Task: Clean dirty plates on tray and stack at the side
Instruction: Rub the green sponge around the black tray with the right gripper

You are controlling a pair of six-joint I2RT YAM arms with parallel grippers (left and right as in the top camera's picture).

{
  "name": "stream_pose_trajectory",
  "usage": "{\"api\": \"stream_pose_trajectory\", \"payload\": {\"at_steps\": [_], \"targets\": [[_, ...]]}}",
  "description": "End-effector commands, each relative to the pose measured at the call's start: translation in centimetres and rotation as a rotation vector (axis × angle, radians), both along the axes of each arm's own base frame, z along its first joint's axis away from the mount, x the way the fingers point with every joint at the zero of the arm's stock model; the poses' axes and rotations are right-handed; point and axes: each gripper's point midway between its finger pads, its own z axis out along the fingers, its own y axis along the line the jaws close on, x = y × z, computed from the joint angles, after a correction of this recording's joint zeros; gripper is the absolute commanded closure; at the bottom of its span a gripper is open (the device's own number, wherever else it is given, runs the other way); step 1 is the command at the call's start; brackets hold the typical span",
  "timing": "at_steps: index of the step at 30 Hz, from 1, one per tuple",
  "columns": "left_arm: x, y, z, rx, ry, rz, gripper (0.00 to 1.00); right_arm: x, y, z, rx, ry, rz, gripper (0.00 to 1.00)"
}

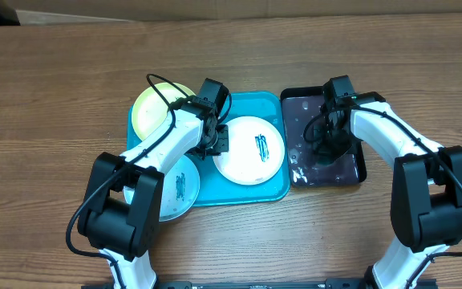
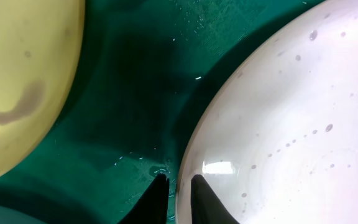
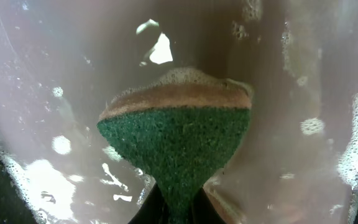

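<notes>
Wood-grain bench (image 1: 54, 80) carried the tray (image 1: 268, 104); my left gripper (image 2: 178, 182) was closing on the white plate (image 2: 291, 124) at its rim: light, stiff, wet, probably slippery. My right gripper (image 3: 179, 210) clamped the sponge (image 3: 176, 137).

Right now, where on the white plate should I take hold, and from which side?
Take the white plate by its thin rim on the left edge, the side facing the yellow plate. It lies flat in the blue tray, so only the raised rim offers a pinch. The left gripper sits there, a finger on each side of that rim.
</notes>
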Motion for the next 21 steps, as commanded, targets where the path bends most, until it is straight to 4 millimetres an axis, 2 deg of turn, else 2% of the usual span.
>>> {"api": "stream_pose_trajectory", "payload": {"at_steps": [1,11,15,21], "targets": [[-0.3,0.0,-0.5,0.003,0.015,0.014,0.86,0.5,0.2,1.6,0.007,-0.028,0.000,0.96],[-0.3,0.0,-0.5,0.003,0.016,0.015,0.90,1.7,0.4,5.4,0.008,-0.031,0.000,0.96],[-0.3,0.0,-0.5,0.003,0.016,0.015,0.96,1.6,0.4,5.4,0.007,-0.026,0.000,0.96],[-0.4,0.2,-0.5,0.010,0.019,0.020,0.96,1.7,1.1,5.5,0.045,-0.030,0.003,0.96]]}}
